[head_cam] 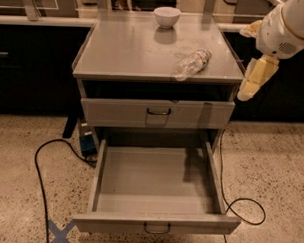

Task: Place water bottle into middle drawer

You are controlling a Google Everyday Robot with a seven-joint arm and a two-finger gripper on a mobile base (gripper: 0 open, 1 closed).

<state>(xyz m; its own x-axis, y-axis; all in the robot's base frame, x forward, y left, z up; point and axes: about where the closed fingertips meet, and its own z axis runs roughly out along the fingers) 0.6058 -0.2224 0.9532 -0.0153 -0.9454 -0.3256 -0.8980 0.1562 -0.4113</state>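
The water bottle (192,64) is clear plastic with a pale label. It lies on its side on the right part of the grey cabinet top (129,50). The middle drawer (157,181) is pulled fully out below; its grey tray floor is bare, and a small dark handle (156,227) sits on its front panel. My gripper (248,89) hangs from the white arm (285,25) just off the cabinet's right edge, to the right of the bottle and higher. It holds nothing.
A white round bowl (166,16) stands at the back of the cabinet top. A shut drawer (157,112) sits above the open one. Black cables (40,174) loop on the speckled floor on both sides. A blue tape cross (58,234) marks the floor at front left.
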